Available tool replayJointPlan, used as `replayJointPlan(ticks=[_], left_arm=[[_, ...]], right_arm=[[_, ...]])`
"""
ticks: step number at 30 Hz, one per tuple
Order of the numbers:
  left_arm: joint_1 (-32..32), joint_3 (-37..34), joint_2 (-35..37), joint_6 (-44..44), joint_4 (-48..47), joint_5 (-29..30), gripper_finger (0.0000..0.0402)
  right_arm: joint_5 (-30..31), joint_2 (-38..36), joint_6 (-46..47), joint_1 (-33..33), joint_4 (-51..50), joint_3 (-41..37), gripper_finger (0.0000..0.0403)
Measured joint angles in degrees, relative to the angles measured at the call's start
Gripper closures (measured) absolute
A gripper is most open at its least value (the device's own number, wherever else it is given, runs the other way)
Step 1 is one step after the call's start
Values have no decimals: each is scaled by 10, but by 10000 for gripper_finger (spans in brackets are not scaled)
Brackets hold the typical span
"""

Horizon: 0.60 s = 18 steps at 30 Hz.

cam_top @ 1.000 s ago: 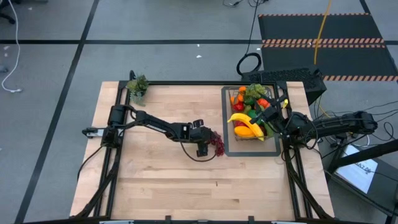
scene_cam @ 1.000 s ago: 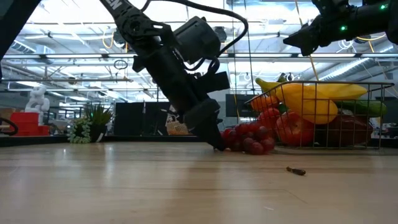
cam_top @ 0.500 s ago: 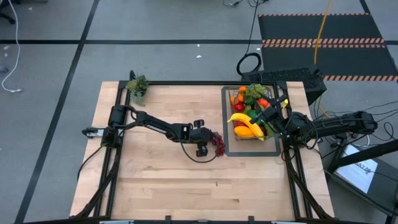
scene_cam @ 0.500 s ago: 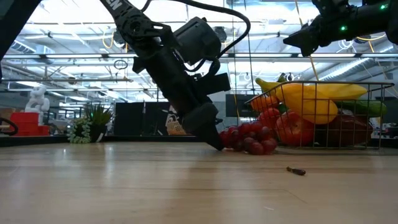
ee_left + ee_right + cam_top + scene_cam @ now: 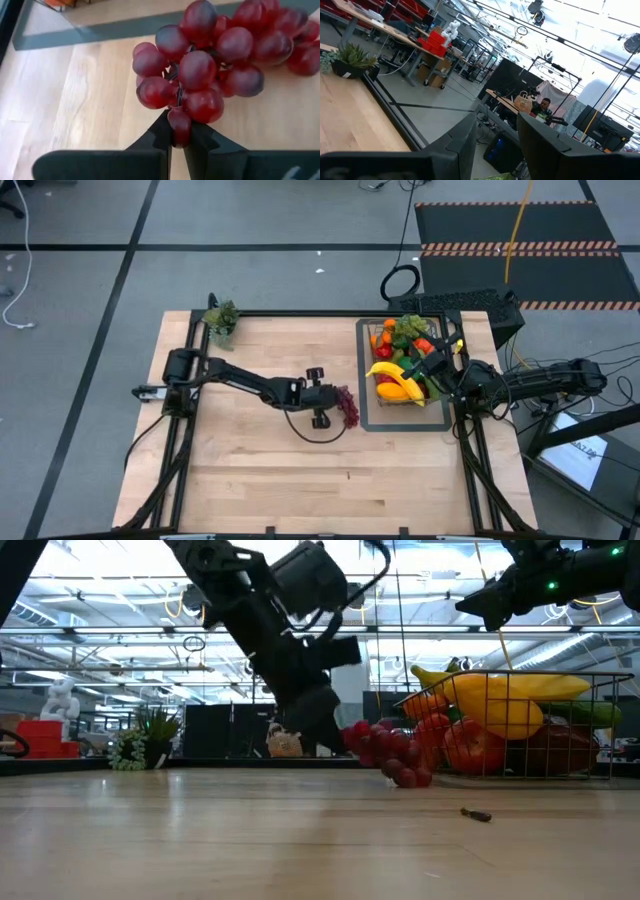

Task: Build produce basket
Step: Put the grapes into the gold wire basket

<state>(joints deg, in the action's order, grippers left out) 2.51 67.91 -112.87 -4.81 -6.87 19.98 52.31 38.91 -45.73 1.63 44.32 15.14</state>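
Red plastic grapes [image 5: 220, 60] hang with their lower end still on the worktop [image 5: 260, 470] beside the wire-mesh basket [image 5: 403, 370], your left claw [image 5: 178, 136] clamped on one low grape, which could slip free.

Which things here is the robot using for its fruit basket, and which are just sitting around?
For the job:
- grapes, pinched by the left gripper and partly lifted off the table
- basket
- banana and other produce in the basket

Just sitting around:
- plant at the table's corner
- tray under the basket
- small dark bit on the table
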Motion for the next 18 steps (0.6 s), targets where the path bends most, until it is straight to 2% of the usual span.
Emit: replayJointPlan(ticks=[5,11,18], left_arm=[[9,0,25,-1,-8,2,371],[29,1,62,-9,-18,33,371],[57,1,129,-12,-26,42,371]], right_arm=[[0,0,0,0,0,0,268],[0,0,0,0,0,0,268],[0,0,0,0,0,0,268]])
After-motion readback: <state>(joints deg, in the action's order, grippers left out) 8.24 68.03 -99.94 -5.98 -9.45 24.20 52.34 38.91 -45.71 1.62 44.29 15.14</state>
